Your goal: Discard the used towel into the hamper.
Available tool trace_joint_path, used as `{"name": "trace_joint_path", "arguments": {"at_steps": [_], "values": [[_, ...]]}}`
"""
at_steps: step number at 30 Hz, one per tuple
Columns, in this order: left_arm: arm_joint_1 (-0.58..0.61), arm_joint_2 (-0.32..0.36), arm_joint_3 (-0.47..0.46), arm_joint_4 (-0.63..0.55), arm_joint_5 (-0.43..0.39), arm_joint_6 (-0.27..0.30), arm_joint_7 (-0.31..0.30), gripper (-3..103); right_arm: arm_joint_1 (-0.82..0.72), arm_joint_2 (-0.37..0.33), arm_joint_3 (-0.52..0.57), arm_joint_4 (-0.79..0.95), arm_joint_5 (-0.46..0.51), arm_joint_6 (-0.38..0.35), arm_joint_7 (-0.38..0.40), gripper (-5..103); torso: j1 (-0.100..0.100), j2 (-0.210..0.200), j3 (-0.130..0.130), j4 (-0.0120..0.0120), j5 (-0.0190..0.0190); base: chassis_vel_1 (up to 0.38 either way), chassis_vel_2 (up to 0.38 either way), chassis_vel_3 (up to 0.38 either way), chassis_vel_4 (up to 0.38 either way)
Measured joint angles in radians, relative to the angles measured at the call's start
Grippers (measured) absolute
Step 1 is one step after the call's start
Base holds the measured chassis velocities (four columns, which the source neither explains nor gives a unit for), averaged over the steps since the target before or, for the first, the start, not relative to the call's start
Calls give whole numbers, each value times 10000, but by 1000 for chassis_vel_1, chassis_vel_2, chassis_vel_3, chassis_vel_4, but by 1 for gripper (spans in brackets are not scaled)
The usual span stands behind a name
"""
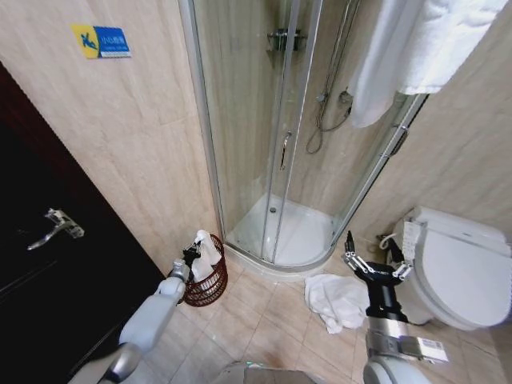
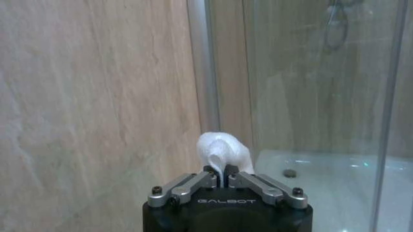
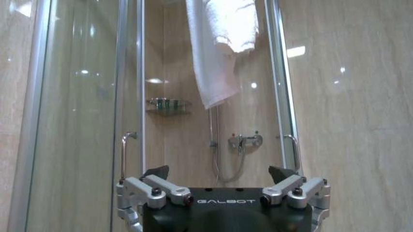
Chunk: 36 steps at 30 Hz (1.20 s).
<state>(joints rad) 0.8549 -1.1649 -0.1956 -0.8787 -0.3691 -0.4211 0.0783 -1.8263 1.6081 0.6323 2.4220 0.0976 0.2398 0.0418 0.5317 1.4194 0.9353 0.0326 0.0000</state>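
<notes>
The shower enclosure [image 1: 272, 144] is standing behind everything. On the floor beside it the round reddish-brown hamper [image 1: 210, 286] is sitting upright, mouth facing up. The left claw [image 1: 190, 255] is pinching a white towel [image 1: 206, 254], hanging lengthwise into the hamper. The right claw [image 1: 374, 260] is spreading wide above a crumpled towel on the floor [image 1: 336, 300]

The left pincer [image 1: 190, 254] is clamped on a white towel [image 1: 206, 254], right above the rim of the hamper [image 1: 210, 286], which stands on the tiled floor [image 1: 264, 328] against the wall beside the shower cabin [image 1: 276, 136]. The right pincer [image 1: 373, 259] is raised with its fingers spread wide, just beside the toilet [image 1: 460, 268]. A second white towel [image 1: 336, 300] lies crumpled on the floor just below and to the left of the right pincer.
</notes>
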Motion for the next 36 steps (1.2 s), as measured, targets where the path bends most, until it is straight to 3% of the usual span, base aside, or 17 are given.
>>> {"name": "trace_joint_path", "arguments": {"at_steps": [22,36], "values": [[-846,-818,76,1723,661,44,92,4,44,0,76,-69,32,-37,73,100,0,0,1,0,1,0,0,0,0],[-1134,-1149,-225,2587,1324,244,-224,4,-46,0,204,195,119,-33,94,100,0,0,0,0,0,0,0,0,0]]}}
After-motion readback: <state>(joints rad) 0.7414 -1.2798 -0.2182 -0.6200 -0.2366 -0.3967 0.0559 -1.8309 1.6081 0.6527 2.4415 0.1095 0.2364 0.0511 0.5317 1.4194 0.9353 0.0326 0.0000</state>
